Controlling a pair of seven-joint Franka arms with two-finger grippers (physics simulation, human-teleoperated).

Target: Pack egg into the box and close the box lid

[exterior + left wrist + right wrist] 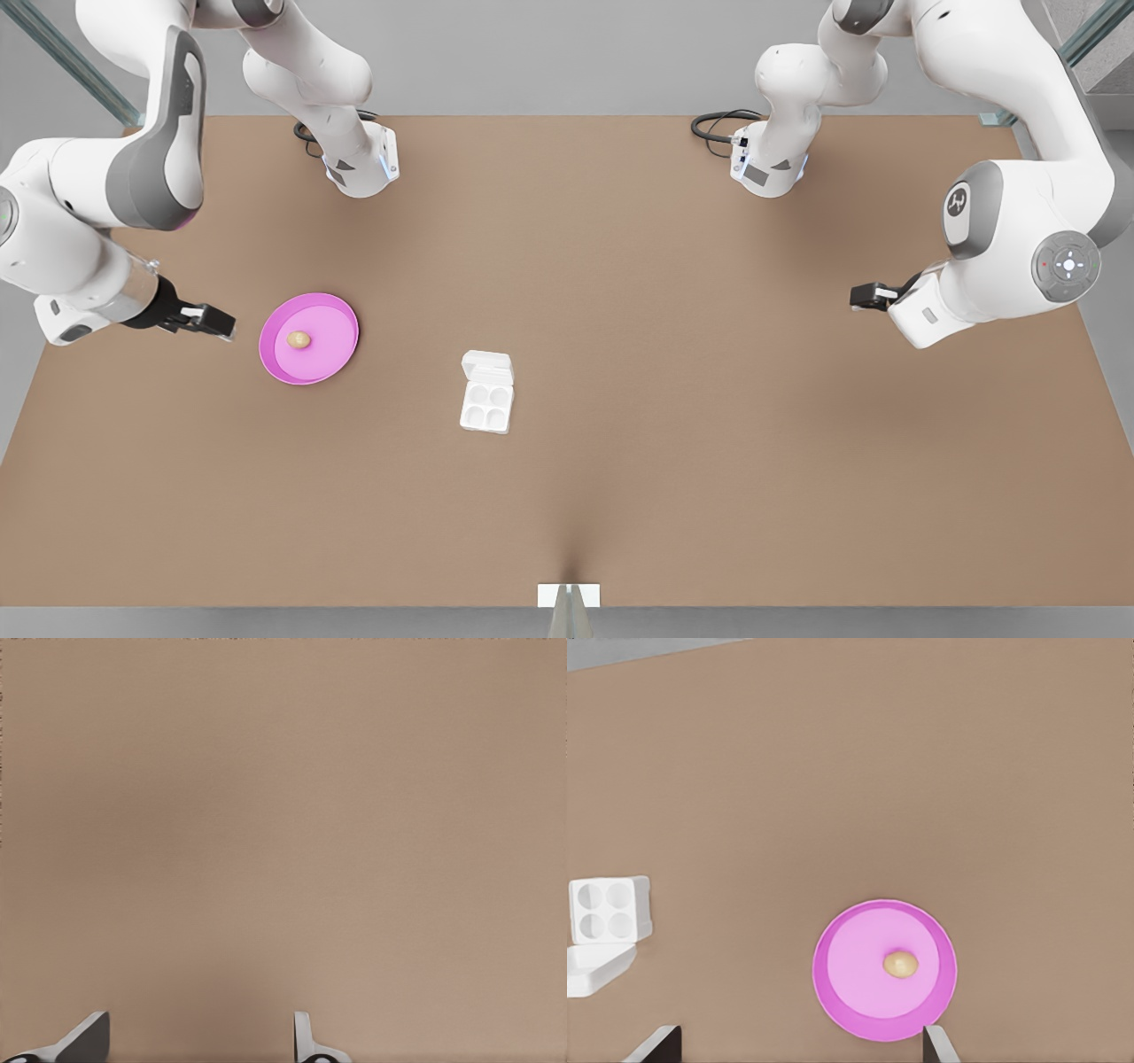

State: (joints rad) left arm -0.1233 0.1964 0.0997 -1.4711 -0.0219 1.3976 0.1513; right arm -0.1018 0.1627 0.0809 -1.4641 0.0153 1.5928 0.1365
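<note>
The right gripper [213, 321], spread, hovered beside the plate [341, 341] holding the egg [299, 339]. Mid-frame sat the box [486, 405], lid [487, 364] open. The left gripper [864, 295], spread, faced bare desk [283, 815].

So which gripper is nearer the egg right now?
Right. The right gripper hangs just beside the pink plate holding the egg, fingers open. The left gripper waits across the table, beyond the box.

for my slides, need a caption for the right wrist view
Open right gripper above a pink plate holding the egg, open box nearby.
</note>
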